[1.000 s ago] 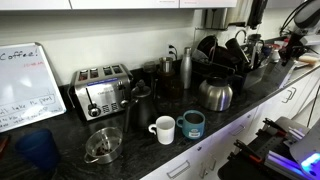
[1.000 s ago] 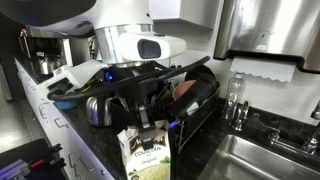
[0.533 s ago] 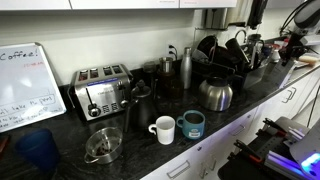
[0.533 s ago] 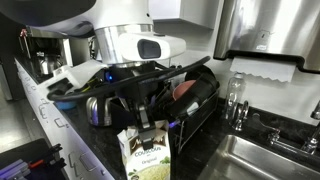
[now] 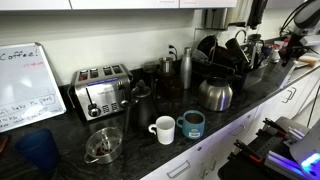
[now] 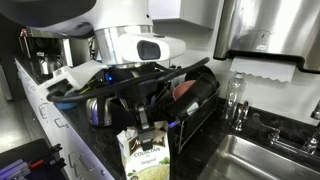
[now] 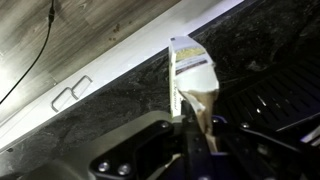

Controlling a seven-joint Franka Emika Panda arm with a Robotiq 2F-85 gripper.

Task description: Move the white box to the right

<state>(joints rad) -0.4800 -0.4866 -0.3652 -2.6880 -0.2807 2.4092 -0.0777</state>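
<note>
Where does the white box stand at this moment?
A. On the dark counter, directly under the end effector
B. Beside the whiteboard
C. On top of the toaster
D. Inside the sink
A: in an exterior view the white box stands upright on the dark counter, with the end effector right at its top.

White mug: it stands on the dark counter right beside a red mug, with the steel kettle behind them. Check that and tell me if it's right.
Not quite. The neighbour of the white mug is a teal mug, not a red one, as the exterior view of the whole counter shows. The rest holds: both stand on the dark counter, with the steel kettle behind them.
</note>
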